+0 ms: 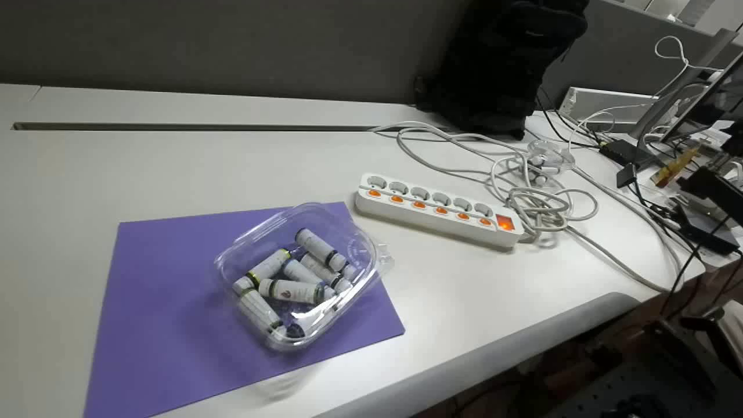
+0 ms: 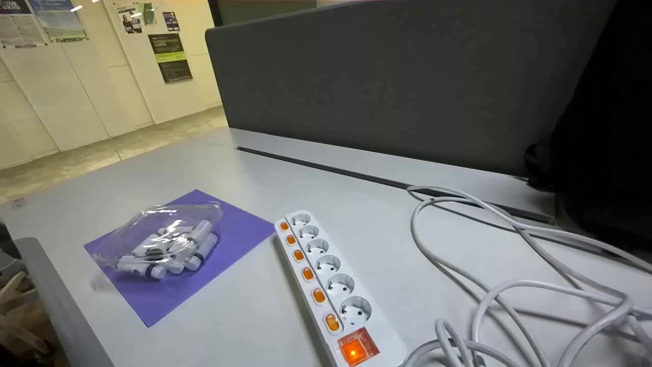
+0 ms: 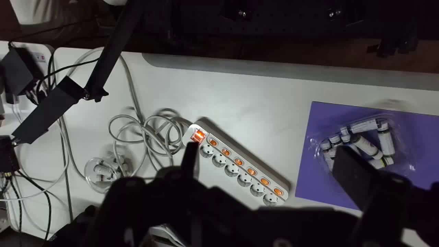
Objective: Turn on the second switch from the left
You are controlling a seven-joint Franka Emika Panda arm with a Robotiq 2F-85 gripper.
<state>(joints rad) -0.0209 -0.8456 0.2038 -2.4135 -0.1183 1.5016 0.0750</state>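
Observation:
The long white power strip (image 1: 429, 217) lies on the table and shows in both exterior views, also here (image 2: 336, 285). It carries a row of small orange rocker switches and a larger lit red switch at the cable end. The second switch from the left (image 1: 396, 198) is the second from the end away from the cable; it also shows here (image 2: 291, 239) and in the wrist view (image 3: 264, 181). My gripper (image 3: 267, 149) is wide open and empty, well above the table. In the wrist view the strip lies between its fingers. The gripper is out of both exterior views.
A clear plastic container (image 1: 302, 278) with several small bottles stands on a purple sheet (image 1: 157, 290) beside the strip. Grey cables (image 1: 534, 203) coil at the strip's lit end. A black backpack (image 1: 499, 64) stands at the back against the divider. A monitor arm (image 3: 106, 58) shows in the wrist view.

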